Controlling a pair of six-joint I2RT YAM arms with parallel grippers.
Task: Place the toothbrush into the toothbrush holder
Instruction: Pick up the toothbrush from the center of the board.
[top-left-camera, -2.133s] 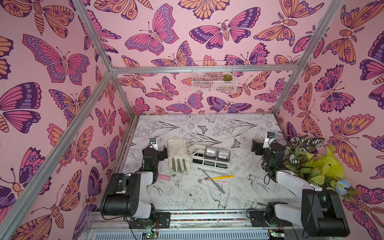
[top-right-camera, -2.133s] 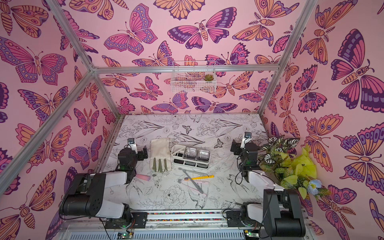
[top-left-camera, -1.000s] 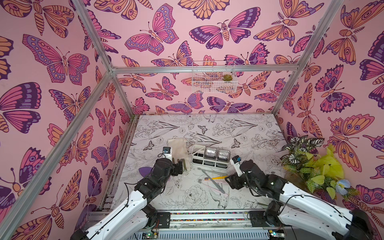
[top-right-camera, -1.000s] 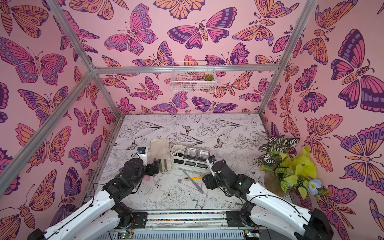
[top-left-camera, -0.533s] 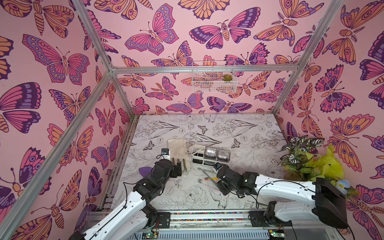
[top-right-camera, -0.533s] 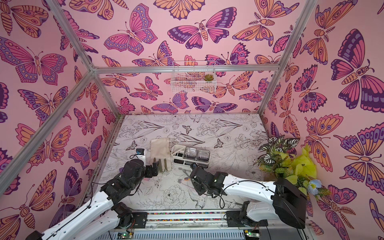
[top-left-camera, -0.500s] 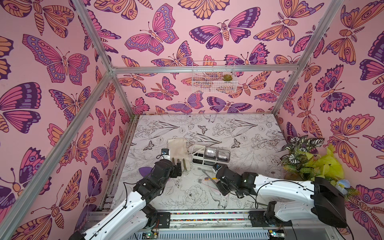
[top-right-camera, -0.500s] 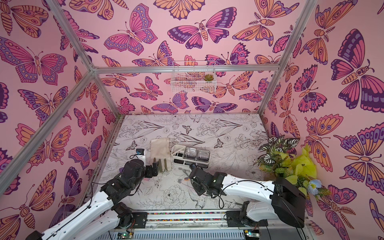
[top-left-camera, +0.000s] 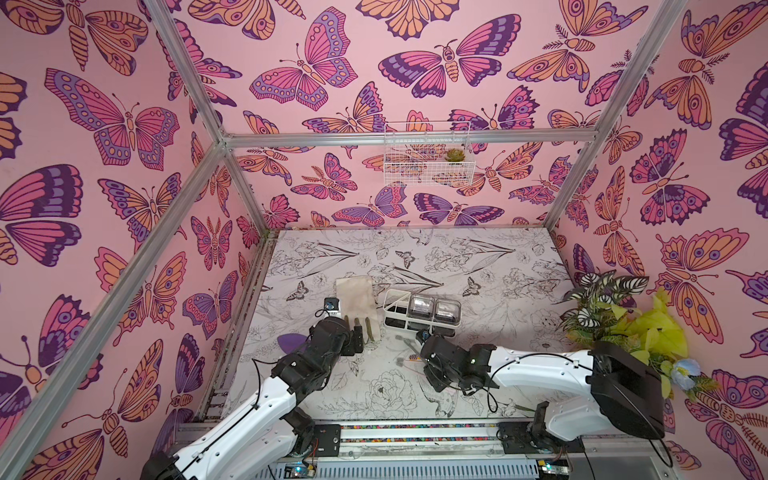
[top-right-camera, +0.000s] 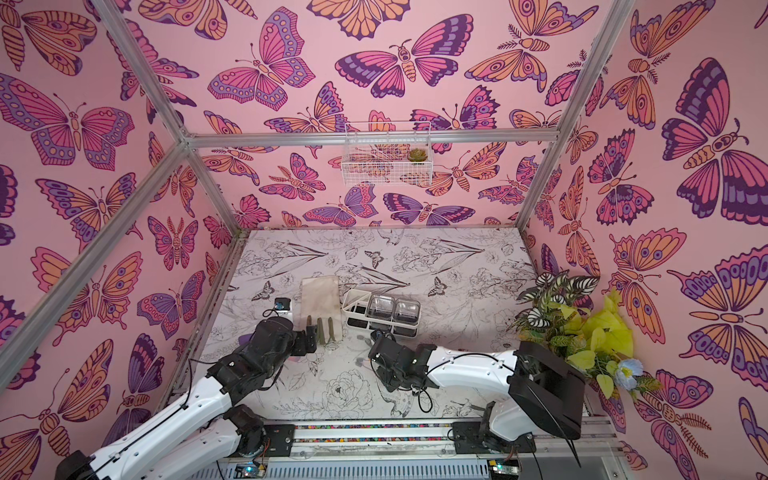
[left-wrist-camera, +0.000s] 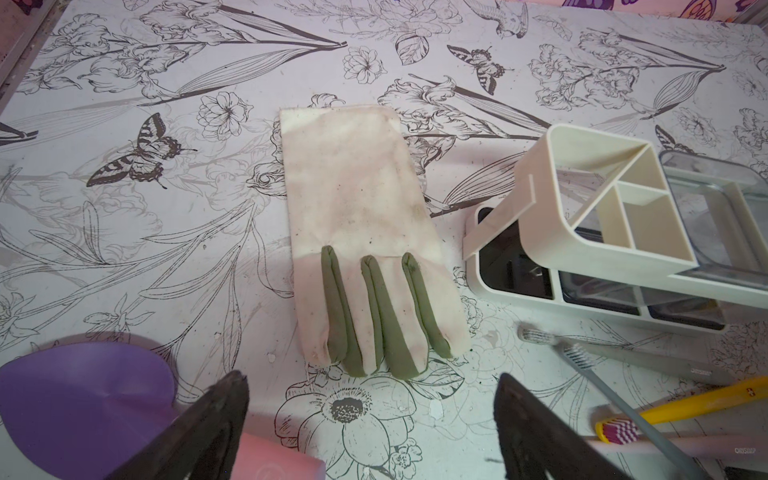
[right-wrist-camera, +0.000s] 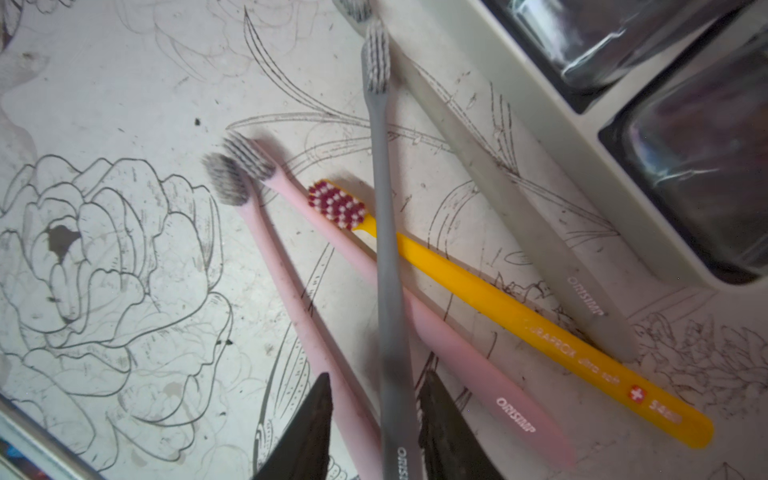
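Note:
Several toothbrushes lie crossed in front of the toothbrush holder (right-wrist-camera: 540, 83): a grey one (right-wrist-camera: 384, 249) on top, a yellow one (right-wrist-camera: 519, 316), two pink ones (right-wrist-camera: 291, 291) and a pale one (right-wrist-camera: 519, 232) against the holder's base. My right gripper (right-wrist-camera: 378, 376) straddles the grey handle. One finger touches it. The other stands a little off, with a pink handle under the gap. The white holder (top-left-camera: 419, 320) with two clear cups stands mid-table. My left gripper (left-wrist-camera: 372, 376) is open over bare table, just short of the glove's fingers.
A cream glove with green fingers (left-wrist-camera: 357, 199) lies left of the holder (left-wrist-camera: 582, 245). A purple piece (left-wrist-camera: 79, 403) and a pink item (left-wrist-camera: 274, 457) sit by my left jaws. A leafy plant (top-left-camera: 602, 307) fills the right side. A white wire basket (top-left-camera: 428, 158) hangs on the back wall.
My right arm has swung in from the right to the toothbrush pile and its jaws have narrowed round the grey handle. My left arm has stayed by the glove.

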